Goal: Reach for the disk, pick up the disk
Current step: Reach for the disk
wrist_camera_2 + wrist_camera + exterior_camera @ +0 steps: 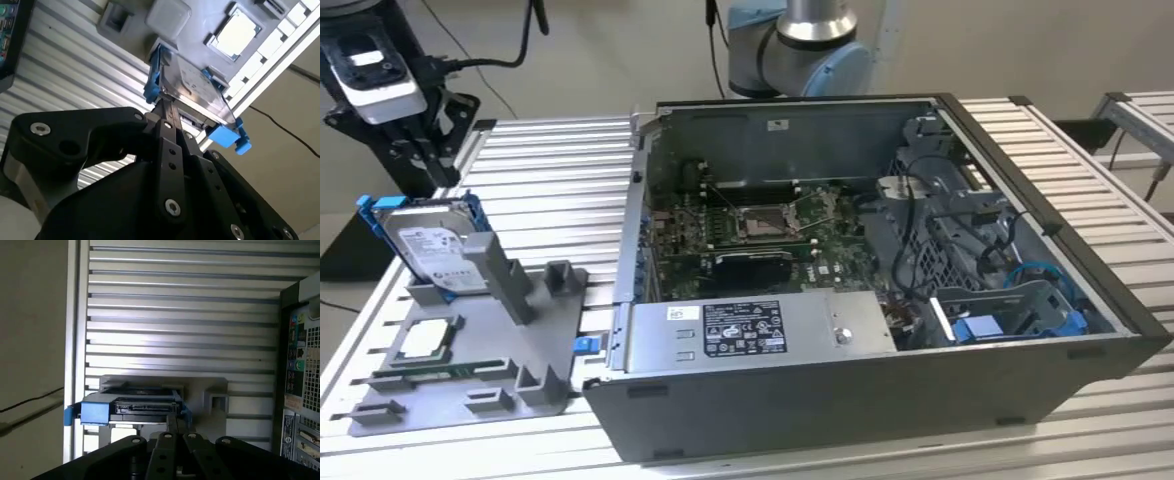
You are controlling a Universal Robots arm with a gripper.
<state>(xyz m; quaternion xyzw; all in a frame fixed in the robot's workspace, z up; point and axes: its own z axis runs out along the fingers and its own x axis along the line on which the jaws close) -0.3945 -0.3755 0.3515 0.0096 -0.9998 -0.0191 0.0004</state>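
Note:
The disk (434,250) is a silver hard drive with a white label and blue side rails. It stands on edge in a slot at the far end of a grey fixture (520,350), on the exterior view's left. My black gripper (422,180) hangs just above its top edge, apart from it. In both wrist views the fingers point at the disk (195,85) (142,407). The gripper (162,107) (172,420) looks shut, fingers pressed together with nothing between them and the tips close to the drive's blue rail.
A small square processor chip (427,340) (235,32) lies flat on the fixture. An open computer case (854,400) with a long grey metal box (747,325) inside stands right of it. Everything rests on a slatted metal table (547,170), whose edge runs just left of the fixture.

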